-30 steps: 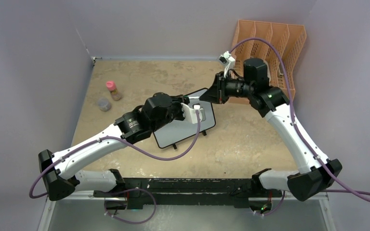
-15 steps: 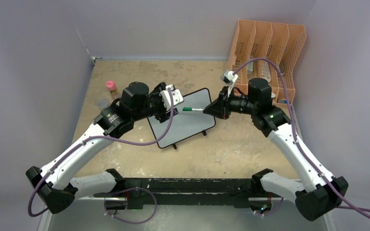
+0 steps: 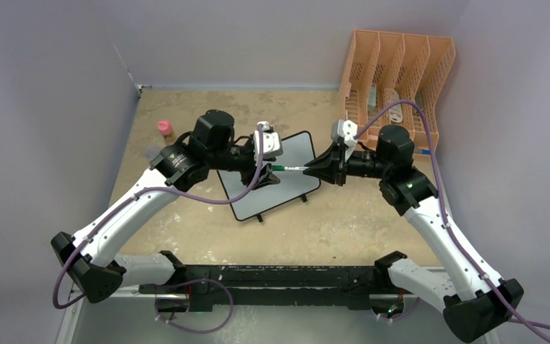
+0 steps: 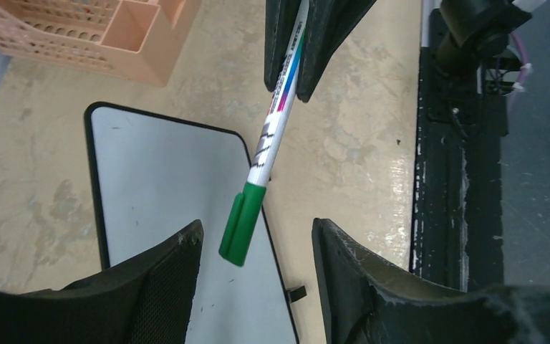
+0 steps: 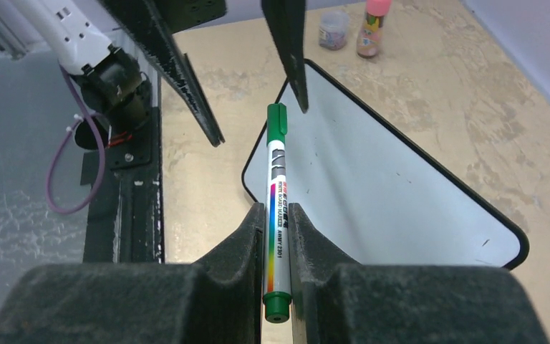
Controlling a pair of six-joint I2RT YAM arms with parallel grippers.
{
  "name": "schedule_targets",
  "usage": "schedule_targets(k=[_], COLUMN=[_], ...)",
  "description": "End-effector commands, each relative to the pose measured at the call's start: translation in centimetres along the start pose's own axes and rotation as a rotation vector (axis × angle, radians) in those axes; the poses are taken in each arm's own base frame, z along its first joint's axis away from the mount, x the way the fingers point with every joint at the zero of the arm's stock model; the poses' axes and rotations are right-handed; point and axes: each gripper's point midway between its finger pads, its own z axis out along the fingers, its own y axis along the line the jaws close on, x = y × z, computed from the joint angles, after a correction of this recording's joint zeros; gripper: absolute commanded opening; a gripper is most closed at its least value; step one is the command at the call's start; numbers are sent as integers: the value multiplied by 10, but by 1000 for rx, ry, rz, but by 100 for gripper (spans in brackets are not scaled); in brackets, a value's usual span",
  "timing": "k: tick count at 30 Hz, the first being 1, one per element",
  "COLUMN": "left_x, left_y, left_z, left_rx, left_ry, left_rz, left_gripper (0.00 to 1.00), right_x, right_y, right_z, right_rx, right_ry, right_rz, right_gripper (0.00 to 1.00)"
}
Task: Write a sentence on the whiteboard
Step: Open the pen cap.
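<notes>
Mid-bench (image 3: 358, 215), the whiteboard (image 3: 286, 190) lies flat and skewed, long axis running 2 to 8 o'clock in the top view, white face up with a few tiny dark specks. Right claw (image 3: 314, 169) sits at the board's 3 o'clock edge, fingers pinched tight on the barrel of a green-and-white marker (image 3: 290, 168). The marker is held level above the board, pointing to 9 o'clock, its green cap (image 4: 242, 226) on. Left claw (image 3: 272, 172) faces it from 9 o'clock over the board's middle, jaws apart about halfway, one finger on each side of the cap with gaps both sides, gripping nothing. Orange file rack (image 3: 401, 72) stands at 1 o'clock of the board. A pink-capped bottle (image 3: 165, 129) and small jar (image 5: 333, 29) are off at 10 o'clock.
</notes>
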Motion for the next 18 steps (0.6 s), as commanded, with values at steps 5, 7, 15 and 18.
schedule_targets(k=[5, 7, 15, 18], left_x=[-26, -26, -21, -20], left_y=[-16, -20, -24, -27], left_z=[3, 4, 1, 3], left_rx=[190, 230, 346, 389], left_ry=[-75, -78, -78, -72], left_rz=[-46, -67, -159, -185], left_gripper=[50, 44, 32, 29], right_x=[-10, -12, -13, -12], right_y=[13, 16, 16, 16], right_z=[-2, -2, -3, -3], right_rx=[-97, -111, -110, -111], right_ry=[-33, -43, -60, -62], right_rz=[-187, -211, -263, -272], right_gripper=[0, 0, 0, 0])
